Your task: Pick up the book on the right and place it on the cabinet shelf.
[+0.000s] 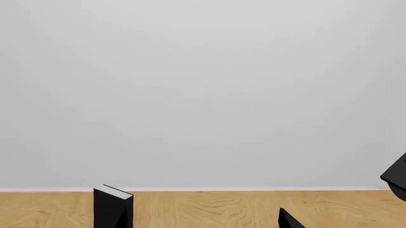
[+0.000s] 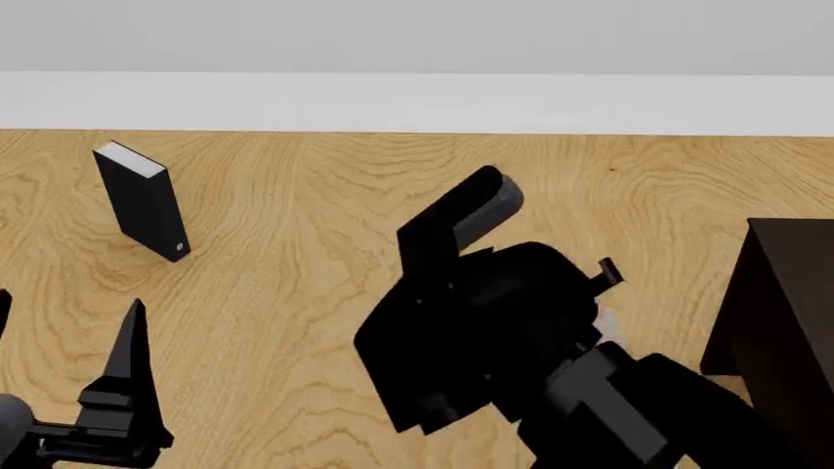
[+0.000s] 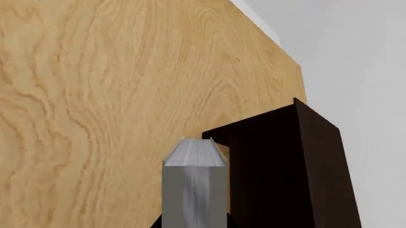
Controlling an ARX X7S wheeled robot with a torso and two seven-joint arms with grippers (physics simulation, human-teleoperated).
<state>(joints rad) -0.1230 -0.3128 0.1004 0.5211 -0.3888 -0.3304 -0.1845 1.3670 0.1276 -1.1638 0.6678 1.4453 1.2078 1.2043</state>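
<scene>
Pickup looks done: right hand point(image 3: 193, 224) clamped on the grey book point(image 3: 194, 183), held beside the dark cabinet point(image 3: 288, 166), shelving left; left hand point(image 2: 124, 391) apart, idle.

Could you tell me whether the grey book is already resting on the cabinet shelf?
No, the grey book is beside the cabinet, at the right gripper.

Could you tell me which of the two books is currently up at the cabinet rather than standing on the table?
The grey book, seen beside the dark cabinet in the right wrist view; the black book stands upright alone on the table.
</scene>
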